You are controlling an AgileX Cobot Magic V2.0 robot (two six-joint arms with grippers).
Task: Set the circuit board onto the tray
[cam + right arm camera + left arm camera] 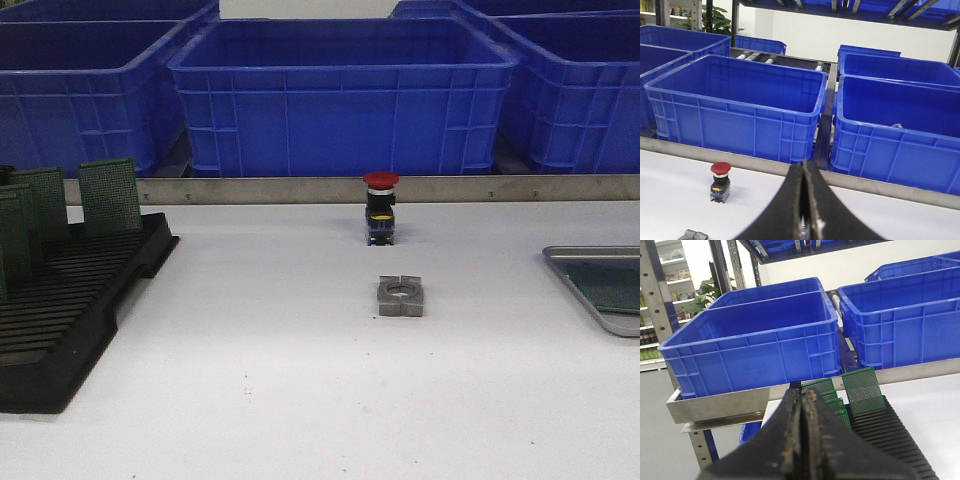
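Several green circuit boards [108, 195] stand upright in a black slotted rack [60, 320] at the left of the white table; they also show in the left wrist view [862, 390]. The silver-grey tray [590, 290] lies at the right edge, cut off by the frame, with a green board [612, 283] flat in it. Neither gripper shows in the front view. My left gripper [803, 400] is shut and empty, raised, short of the rack [895, 432]. My right gripper [803, 167] is shut and empty above the table.
A red-capped push button [381, 207] stands mid-table, also in the right wrist view [720, 181]. A grey metal block with a hole [401, 296] lies in front of it. Blue bins [340, 95] line a steel ledge [250, 190] behind the table.
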